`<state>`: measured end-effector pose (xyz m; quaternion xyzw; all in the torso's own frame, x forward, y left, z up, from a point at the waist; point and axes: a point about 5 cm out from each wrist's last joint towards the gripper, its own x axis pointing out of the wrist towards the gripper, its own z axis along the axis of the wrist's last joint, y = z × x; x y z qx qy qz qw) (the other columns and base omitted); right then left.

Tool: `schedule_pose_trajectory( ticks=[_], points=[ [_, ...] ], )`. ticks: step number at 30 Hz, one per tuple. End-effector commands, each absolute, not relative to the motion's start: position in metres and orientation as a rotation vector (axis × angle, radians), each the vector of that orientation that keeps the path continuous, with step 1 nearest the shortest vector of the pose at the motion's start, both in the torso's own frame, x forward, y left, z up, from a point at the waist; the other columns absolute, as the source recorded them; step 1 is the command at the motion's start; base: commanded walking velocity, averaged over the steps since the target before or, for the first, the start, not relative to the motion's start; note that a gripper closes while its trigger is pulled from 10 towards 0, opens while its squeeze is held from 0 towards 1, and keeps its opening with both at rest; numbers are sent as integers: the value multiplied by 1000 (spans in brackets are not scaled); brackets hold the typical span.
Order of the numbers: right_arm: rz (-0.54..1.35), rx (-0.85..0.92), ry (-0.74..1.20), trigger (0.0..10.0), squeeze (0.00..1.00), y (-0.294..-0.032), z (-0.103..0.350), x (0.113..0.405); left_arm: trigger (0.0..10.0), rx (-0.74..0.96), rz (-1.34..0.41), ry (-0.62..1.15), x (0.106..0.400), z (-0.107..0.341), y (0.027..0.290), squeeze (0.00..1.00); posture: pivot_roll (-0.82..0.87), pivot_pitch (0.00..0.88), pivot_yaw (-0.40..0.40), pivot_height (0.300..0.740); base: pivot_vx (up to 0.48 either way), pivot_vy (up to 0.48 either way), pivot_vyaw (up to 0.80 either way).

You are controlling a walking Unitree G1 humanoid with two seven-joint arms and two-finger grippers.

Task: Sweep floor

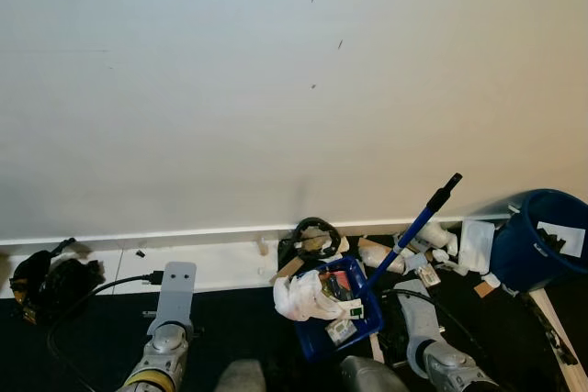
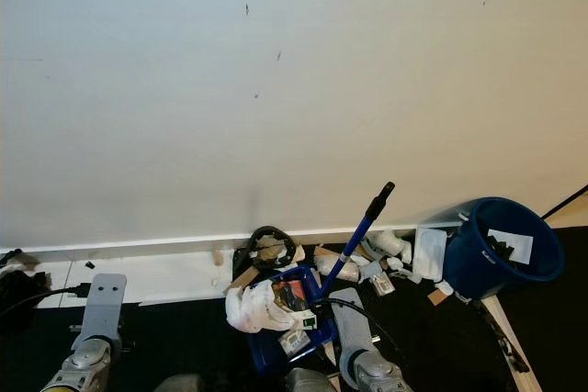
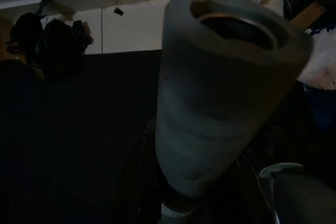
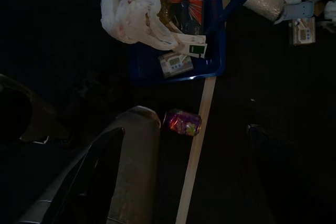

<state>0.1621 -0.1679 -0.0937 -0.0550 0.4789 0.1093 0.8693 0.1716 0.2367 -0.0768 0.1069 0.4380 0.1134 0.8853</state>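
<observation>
Right pincer (image 1: 424, 314), grip state unclear, hangs beside the blue tray (image 1: 360, 314) and broom handle (image 1: 415, 225); left pincer (image 1: 175, 293), likewise unclear, nears the white baseboard (image 1: 220, 263).

Silver-grey left arm (image 1: 171, 319), black cable alongside; matching right arm (image 1: 432, 341), ribbed metallic wrist joints.

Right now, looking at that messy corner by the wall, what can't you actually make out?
- Left gripper: in the left wrist view a grey cylinder fills the foreground, so I cannot tell its state.
- Right gripper: the right wrist view is very dark; state unclear.
- Blue bucket: its dark contents are too small to identify.
- Blue dustpan: a white bag covers part of its load.
- Broom handle: its lower end is lost among the rubbish.
</observation>
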Motion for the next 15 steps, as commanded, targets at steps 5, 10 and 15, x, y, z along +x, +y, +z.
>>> schedule_pose_trajectory(
  ticks=[5, 10, 15],
  points=[
    [202, -131, 1019, 10000, 0, -177, -94, 162, 10000, 156, 202, 929, 165, -84, 221, 0, 150, 0, -115, 740, 0, 0, 0],
    [210, -140, 1024, 10000, 0, -179, -94, 161, 10000, 152, 230, 939, 159, -86, 223, 0, 154, 0, -123, 740, 0, 0, 0],
    [232, -145, 1038, 10000, 0, -177, -95, 157, 10000, 145, 232, 975, 147, -90, 225, 0, 145, 0, -111, 740, 0, 0, 0]
  ],
)
